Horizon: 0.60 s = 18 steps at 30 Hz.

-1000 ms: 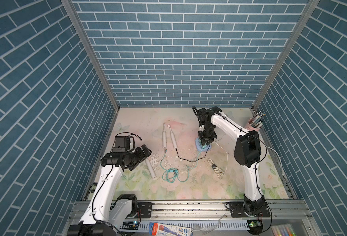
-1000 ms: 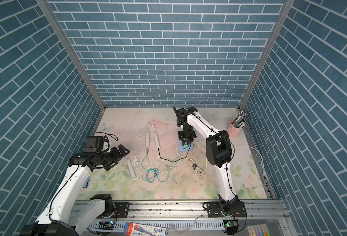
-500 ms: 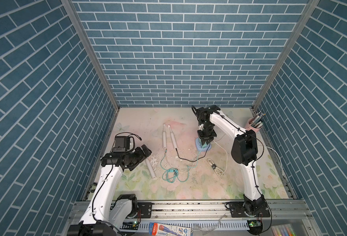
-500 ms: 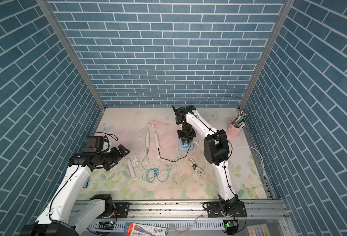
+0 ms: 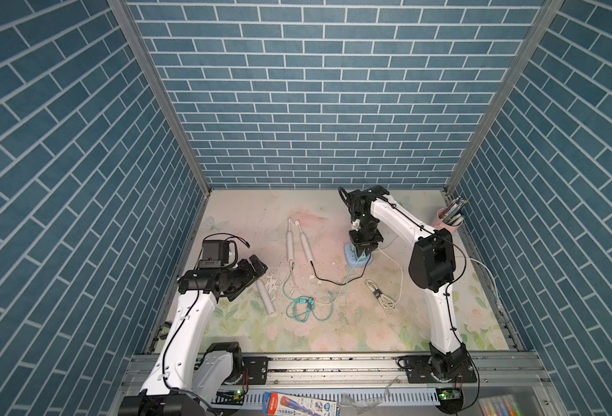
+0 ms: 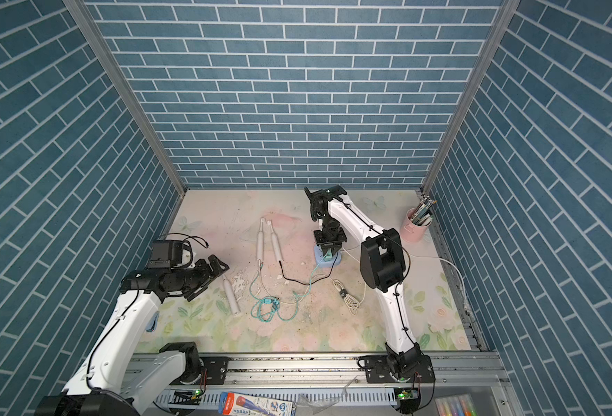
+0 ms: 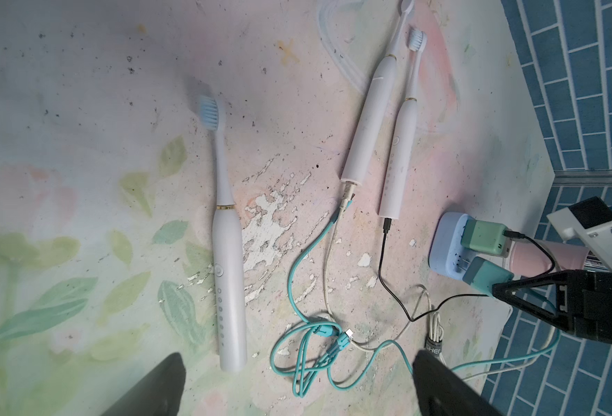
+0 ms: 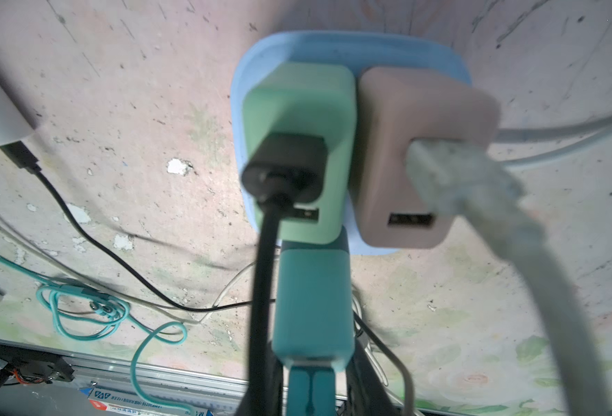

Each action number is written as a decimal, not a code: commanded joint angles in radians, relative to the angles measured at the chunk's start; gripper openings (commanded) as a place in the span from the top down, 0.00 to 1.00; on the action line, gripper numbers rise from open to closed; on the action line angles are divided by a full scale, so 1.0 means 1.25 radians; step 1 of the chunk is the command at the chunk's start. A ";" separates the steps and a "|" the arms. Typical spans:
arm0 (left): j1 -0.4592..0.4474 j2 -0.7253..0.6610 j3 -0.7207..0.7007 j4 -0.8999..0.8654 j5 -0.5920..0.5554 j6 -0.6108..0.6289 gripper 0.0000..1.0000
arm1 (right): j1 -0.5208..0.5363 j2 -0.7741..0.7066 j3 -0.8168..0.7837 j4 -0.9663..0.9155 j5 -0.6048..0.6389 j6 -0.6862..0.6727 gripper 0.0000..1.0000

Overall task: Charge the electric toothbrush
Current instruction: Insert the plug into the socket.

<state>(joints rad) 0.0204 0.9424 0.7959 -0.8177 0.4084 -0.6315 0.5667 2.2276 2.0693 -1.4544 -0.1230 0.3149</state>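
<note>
Three white electric toothbrushes lie on the floral mat: a lone one [image 7: 228, 259] [image 5: 265, 297] and a pair [image 7: 369, 119] [image 5: 290, 245] further back. My left gripper [image 7: 297, 360] [image 5: 257, 268] hangs open beside the lone brush, holding nothing. A blue power strip [image 8: 333, 43] [image 5: 349, 256] carries a green adapter [image 8: 297, 119] with a black plug and a pink adapter [image 8: 416, 144]. My right gripper [image 8: 311, 378] [image 5: 362, 254] is shut on a teal adapter [image 8: 313, 306] [image 7: 488, 277], whose far end meets the strip. A teal cable [image 7: 311, 338] runs from the thicker paired brush.
A pink cup of pens [image 5: 450, 219] stands at the back right corner. A bundled white cable [image 5: 380, 297] lies right of the teal coil [image 5: 302, 306]. The mat has flaked patches [image 7: 272, 212]. Blue brick walls close three sides; a metal rail [image 5: 333, 363] runs along the front.
The right arm's elbow shifts slightly while its gripper stays at the power strip with the teal adapter. The left arm has not moved.
</note>
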 commanded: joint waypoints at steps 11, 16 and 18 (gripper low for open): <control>0.006 0.002 -0.008 -0.006 0.001 0.009 0.00 | -0.002 0.038 0.031 0.025 -0.009 0.030 1.00; 0.006 0.002 -0.008 -0.005 0.000 0.009 0.00 | -0.003 0.063 0.062 0.012 -0.025 0.031 1.00; 0.006 0.003 -0.008 -0.006 0.002 0.010 0.00 | -0.004 0.066 0.059 0.011 -0.014 0.031 1.00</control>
<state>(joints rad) 0.0204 0.9428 0.7959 -0.8177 0.4084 -0.6315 0.5663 2.2719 2.1334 -1.4586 -0.1345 0.3355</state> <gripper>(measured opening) 0.995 0.273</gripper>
